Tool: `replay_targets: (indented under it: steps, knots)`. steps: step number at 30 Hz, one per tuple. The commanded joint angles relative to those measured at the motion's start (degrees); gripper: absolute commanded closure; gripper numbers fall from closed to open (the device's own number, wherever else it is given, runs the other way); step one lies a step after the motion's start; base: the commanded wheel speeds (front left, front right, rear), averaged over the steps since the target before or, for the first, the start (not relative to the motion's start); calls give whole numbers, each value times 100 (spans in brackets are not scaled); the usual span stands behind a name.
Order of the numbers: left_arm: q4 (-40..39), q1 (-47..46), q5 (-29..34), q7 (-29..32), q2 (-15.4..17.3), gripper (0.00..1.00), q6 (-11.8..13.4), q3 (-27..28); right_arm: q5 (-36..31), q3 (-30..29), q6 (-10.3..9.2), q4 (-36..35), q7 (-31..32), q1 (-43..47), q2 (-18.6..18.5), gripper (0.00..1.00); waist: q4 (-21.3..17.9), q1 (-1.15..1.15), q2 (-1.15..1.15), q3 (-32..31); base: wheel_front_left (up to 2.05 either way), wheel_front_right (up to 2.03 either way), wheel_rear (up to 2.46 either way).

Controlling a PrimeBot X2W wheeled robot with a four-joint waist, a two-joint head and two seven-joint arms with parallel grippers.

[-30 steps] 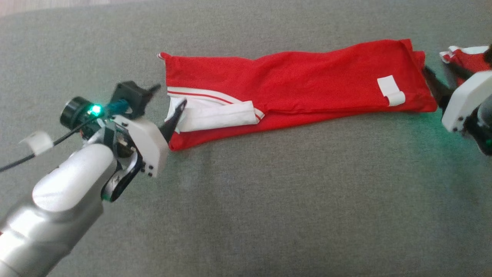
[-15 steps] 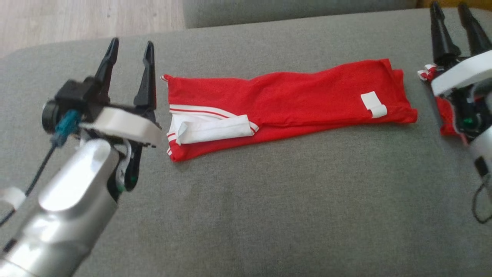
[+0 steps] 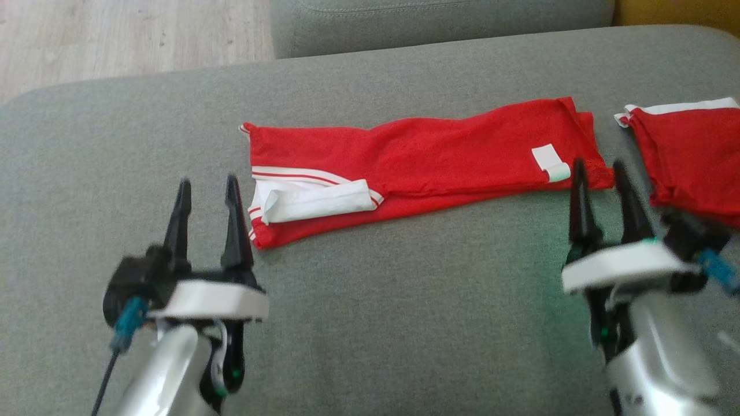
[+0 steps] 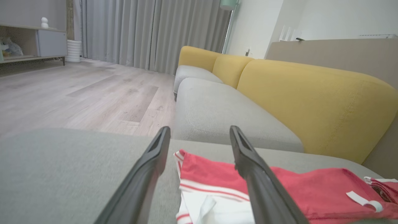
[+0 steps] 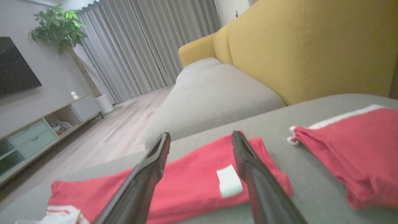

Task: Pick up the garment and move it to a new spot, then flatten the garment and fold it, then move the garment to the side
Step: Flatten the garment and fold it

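The garment (image 3: 416, 159) is red with white trim, folded into a long strip lying across the grey cushion (image 3: 404, 300); a white label sits near its right end. It also shows as the garment (image 4: 311, 193) in the left wrist view and the garment (image 5: 186, 183) in the right wrist view. My left gripper (image 3: 208, 193) stands open just below the strip's left end, nothing between its fingers. My right gripper (image 3: 598, 176) stands open at the strip's right end, also holding nothing.
A second red garment (image 3: 688, 156) with a white edge lies at the far right of the cushion, also seen as the second garment (image 5: 348, 146). Another grey seat (image 3: 439, 23) and a yellow sofa back (image 4: 311, 102) stand beyond. Wooden floor (image 3: 127, 40) lies at the upper left.
Both grippers have drawn back from the garment's two ends towards me, open, fingers now pointing up the view. The head camera has tilted up, bringing floor and the second garment into view.
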Motion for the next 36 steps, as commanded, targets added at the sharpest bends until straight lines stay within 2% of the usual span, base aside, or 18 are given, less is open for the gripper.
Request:
replay_targets:
  steps: [1, 7, 15, 21, 32, 36]
  knots:
    - [-156, -179, 71, -29, 55, 0, -33, 314, -102, 70, -4, -282, -60, -162, 5, 0, -7, 1, 0, 8, 0, 0, 0]
    - [-132, 183, 655, -30, -430, 0, -522, 919, -455, -108, -4, -664, -60, 374, 187, 0, -9, 1, 0, 165, 0, 0, 0]
    - [-31, -110, 1127, -30, -722, 0, -938, 1187, -725, -341, -4, -520, 18, -98, 195, 0, 107, 1, 0, 583, 0, 0, 0]
    - [49, -340, 1371, -30, -862, 0, -1128, 1195, -903, -1044, -4, 110, 389, -789, 195, 0, 284, 1, 0, 892, 0, 0, 0]
    - [216, -413, 1568, -30, -998, 0, -1338, 1293, -2221, -2430, -4, 1428, 675, -1641, 196, 0, 505, 1, 0, 1102, 0, 0, 0]
    - [229, -435, 1604, -30, -1016, 0, -1368, 1324, -2488, -2693, -4, 1752, 736, -1743, 196, 0, 522, 1, 0, 1128, 0, 0, 0]
